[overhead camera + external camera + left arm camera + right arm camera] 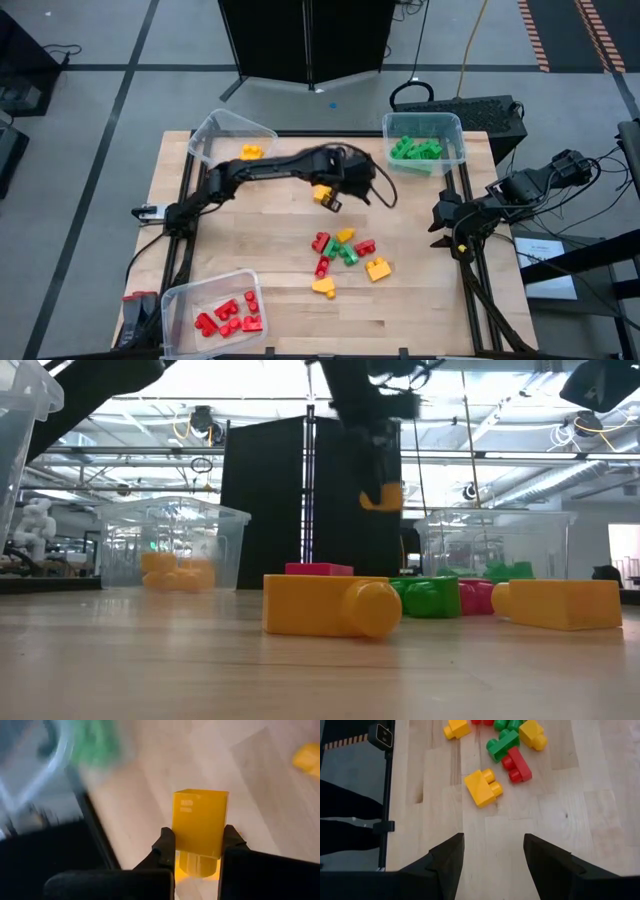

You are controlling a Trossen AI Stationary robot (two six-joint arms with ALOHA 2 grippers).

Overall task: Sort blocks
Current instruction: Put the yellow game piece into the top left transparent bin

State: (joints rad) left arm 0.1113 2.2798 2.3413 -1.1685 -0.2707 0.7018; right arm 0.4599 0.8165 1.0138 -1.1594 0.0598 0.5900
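My left gripper (328, 198) hangs over the middle of the table, shut on a yellow block (200, 822), which the low view shows well above the tabletop (382, 495). A loose heap of red, yellow and green blocks (343, 250) lies on the wood nearer the front. At the table's right edge my right gripper (492, 855) waits open with nothing between its fingers, looking toward a yellow block (483, 787) and a red one (518, 766). My left gripper pinches the yellow block between its two fingers, on two opposite side faces (181, 845) near the end that bears a round stud (197, 866). The fingers slant down from above. The block is lifted clear of the table.
Three clear bins stand on the table: far left (215, 135) with yellow blocks, far right (452, 128) with green blocks, near left (185, 300) with red blocks. A black frame rail (470, 215) runs along the table's right side.
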